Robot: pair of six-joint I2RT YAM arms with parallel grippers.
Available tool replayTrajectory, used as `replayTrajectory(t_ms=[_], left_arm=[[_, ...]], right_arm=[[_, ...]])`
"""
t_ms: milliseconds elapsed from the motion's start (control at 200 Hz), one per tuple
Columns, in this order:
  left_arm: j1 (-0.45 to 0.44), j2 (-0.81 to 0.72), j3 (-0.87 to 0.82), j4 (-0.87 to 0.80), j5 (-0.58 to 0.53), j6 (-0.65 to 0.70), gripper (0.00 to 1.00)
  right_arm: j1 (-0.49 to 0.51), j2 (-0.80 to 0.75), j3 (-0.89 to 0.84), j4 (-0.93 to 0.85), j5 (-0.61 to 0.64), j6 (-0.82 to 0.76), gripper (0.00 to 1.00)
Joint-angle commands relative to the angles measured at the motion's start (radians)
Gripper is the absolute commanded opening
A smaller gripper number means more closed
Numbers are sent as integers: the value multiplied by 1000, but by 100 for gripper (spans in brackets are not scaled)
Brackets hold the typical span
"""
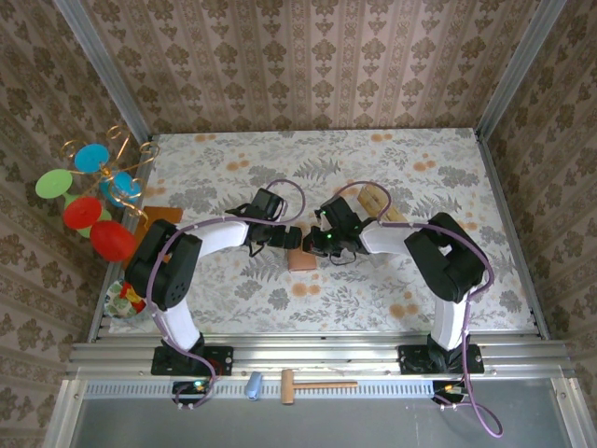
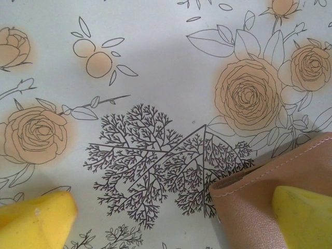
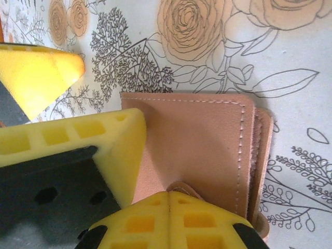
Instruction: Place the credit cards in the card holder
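Yellow-padded left claw (image 2: 171,212) stands wide over the flowered worktop (image 2: 155,67), one pad overlapping the brown card holder (image 2: 254,202), which lies mid-worktop between both claws. The right claw (image 3: 169,212), pads pressed together, touches the holder's edge; tan cards (image 1: 373,198) lie beyond it.

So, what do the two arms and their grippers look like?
The left arm and the right arm both have bulky black joints and white tubular links. A purple cable loops at each wrist and trails past the base. The fingers are yellow foam wedges; on the right gripper they show square hollows. A small green light glows by the right wrist.
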Motion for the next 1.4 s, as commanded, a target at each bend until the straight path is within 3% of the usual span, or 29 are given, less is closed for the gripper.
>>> replayTrajectory(t_ms=[0, 520, 615, 705, 850, 990, 1225, 1395], left_arm=[[9, 20, -41, -80, -22, -18, 100], [8, 25, -1, -101, -16, 3, 100], [8, 18, 20, -116, -15, 10, 100], [12, 6, 35, -123, -5, 9, 100], [32, -23, 50, -127, 21, -3, 100], [68, -71, 50, -111, 60, -25, 100], [126, -175, 25, -42, 126, -73, 100], [164, -276, -28, 32, 170, -65, 100]], right_arm=[[-14, 75, -67, -150, 116, 36, 0], [-13, 14, 1, -200, 111, 5, 0], [-11, 18, 31, -212, 103, -5, 5], [-9, 20, 66, -237, 93, -21, 16], [-8, -32, 89, -256, 94, -39, 47], [-8, -121, 101, -280, 98, -58, 67], [-9, -224, 117, -325, 118, -99, 89], [-9, -268, 114, -294, 121, -137, 95]])
